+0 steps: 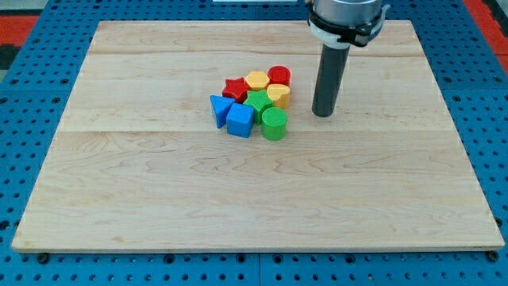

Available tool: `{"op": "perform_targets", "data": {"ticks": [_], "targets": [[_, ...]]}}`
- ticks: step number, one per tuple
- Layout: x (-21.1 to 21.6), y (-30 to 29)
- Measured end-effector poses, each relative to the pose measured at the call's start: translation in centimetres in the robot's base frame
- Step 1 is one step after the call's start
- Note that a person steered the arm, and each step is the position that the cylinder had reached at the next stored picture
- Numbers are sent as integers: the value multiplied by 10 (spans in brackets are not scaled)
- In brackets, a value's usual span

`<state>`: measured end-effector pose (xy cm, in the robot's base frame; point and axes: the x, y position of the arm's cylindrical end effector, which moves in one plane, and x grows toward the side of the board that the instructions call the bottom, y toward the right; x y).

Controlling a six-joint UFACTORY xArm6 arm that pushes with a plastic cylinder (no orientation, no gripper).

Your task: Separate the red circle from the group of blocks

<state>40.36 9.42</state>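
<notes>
Dark rod's tip (pixel 321 114) on pale wooden counter (pixel 159 191), right of cluster; red circle block (pixel 279 76) at cluster's top-right, apart from tip. The rod is the end effector.

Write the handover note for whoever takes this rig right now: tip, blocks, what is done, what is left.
My tip rests on the wooden board, to the view's right of the cluster, touching no block, with a small gap to the yellow heart.
The red circle sits at the cluster's top right corner, against the yellow hexagon and just above the yellow heart.
The rest of the group: red star, green star, green cylinder, blue cube, blue triangle.
Done: nothing; the red circle is not yet separated.
Left: get the tip behind the red circle, probably on its lower left, and push it clear of the group.
</notes>
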Motion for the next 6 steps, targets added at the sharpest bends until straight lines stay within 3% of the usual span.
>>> {"op": "perform_targets", "data": {"ticks": [2,3,4,6], "targets": [[-52,-49],[-60,-125],[-82,-122],[-85,-49]]}}
